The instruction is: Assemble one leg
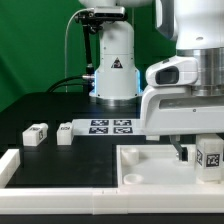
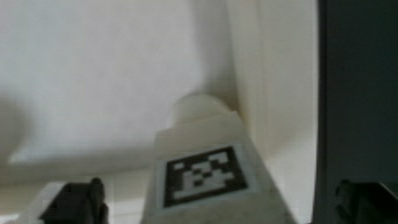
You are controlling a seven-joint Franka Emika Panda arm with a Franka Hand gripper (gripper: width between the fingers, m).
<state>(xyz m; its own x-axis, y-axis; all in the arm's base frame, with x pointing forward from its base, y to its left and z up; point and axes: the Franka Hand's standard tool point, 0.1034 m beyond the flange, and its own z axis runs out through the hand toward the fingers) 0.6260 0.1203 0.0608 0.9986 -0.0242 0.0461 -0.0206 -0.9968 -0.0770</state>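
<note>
At the exterior view's left, two other legs (image 1: 35, 135) are seen lying on the black table (image 1: 50, 105), near each other but apart. Just to their right, the marker board (image 1: 110, 126) is laid flat. The panel (image 1: 150, 170) is set in the foreground, right of centre. At the far right the gripper (image 1: 203, 157) is positioned over the panel's edge, and the leg (image 1: 211, 153) is found standing between its fingers (image 2: 75, 203) (tag toward the camera). In the wrist view a gap is shown on each side of the leg, so the jaws are spread and nothing is gripped.
</note>
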